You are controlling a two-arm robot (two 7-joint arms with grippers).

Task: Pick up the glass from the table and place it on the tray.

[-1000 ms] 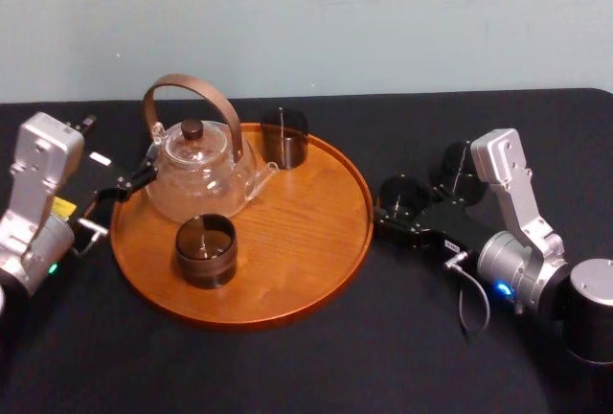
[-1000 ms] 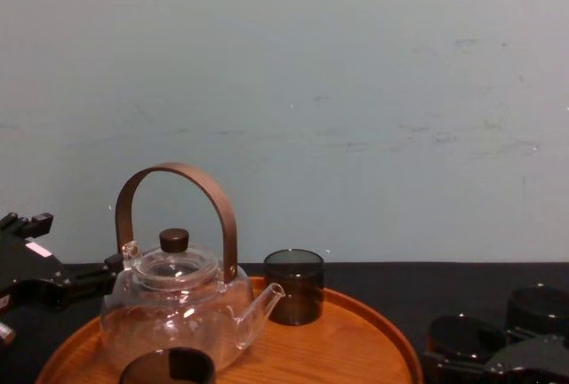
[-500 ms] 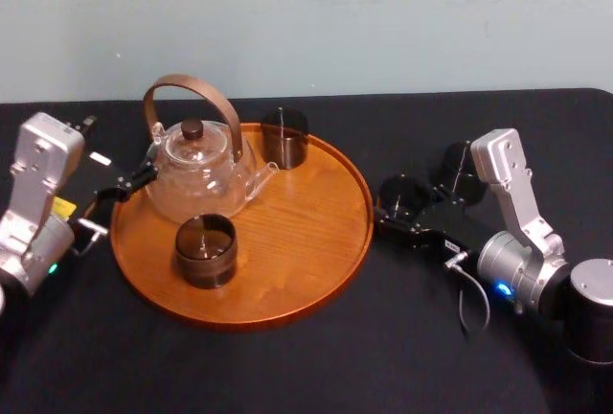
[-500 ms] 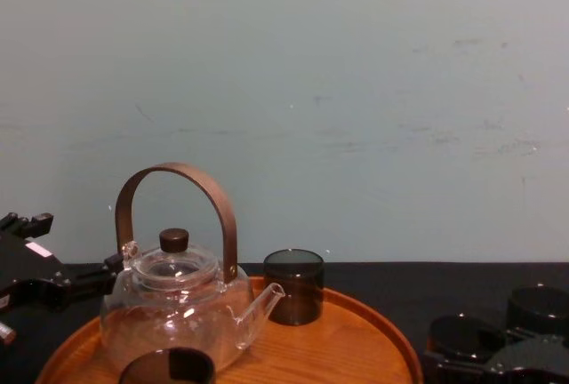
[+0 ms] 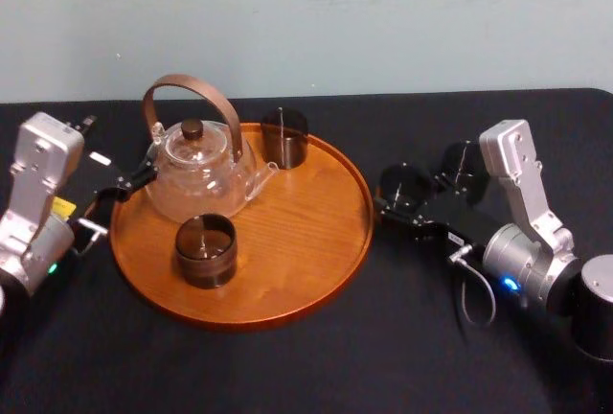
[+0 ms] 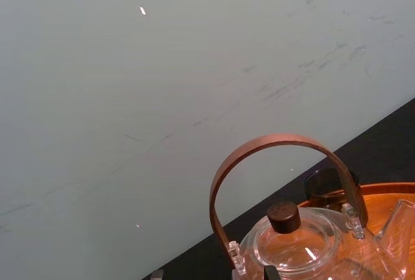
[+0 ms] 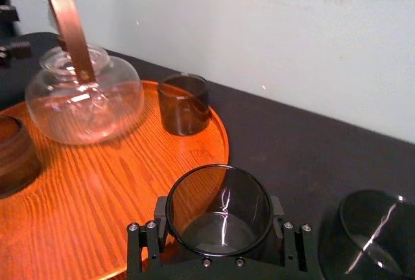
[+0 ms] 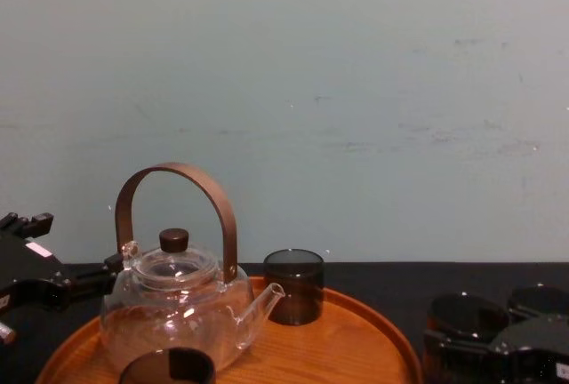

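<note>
Right gripper [image 5: 400, 205]: low over the table [image 5: 287, 366], just right of the tray [image 5: 297, 232]; its fingers were closed against both sides of the glass [image 7: 218, 210], which stood upright between them
Glass: dark and smoky, mouth up, nothing seen inside; it was just outside the tray's right rim, and whether its base touched the table could not be told
Second glass [image 5: 458, 167]: on the table behind and to the right of the held one, near it but apart
Tray: on the table left of centre, carrying a teapot and two more dark glasses
Teapot [image 5: 196, 170]: clear, with a brown arched handle and a dark lid knob, at the tray's back left, spout to the right
Back glass [image 5: 284, 138]: upright by the tray's far rim, just right of the spout
Front glass [image 5: 205, 249]: upright near the tray's front left, before the teapot
Left gripper [image 5: 129, 182]: parked at the tray's left edge, pointing toward the teapot; it was fully open
</note>
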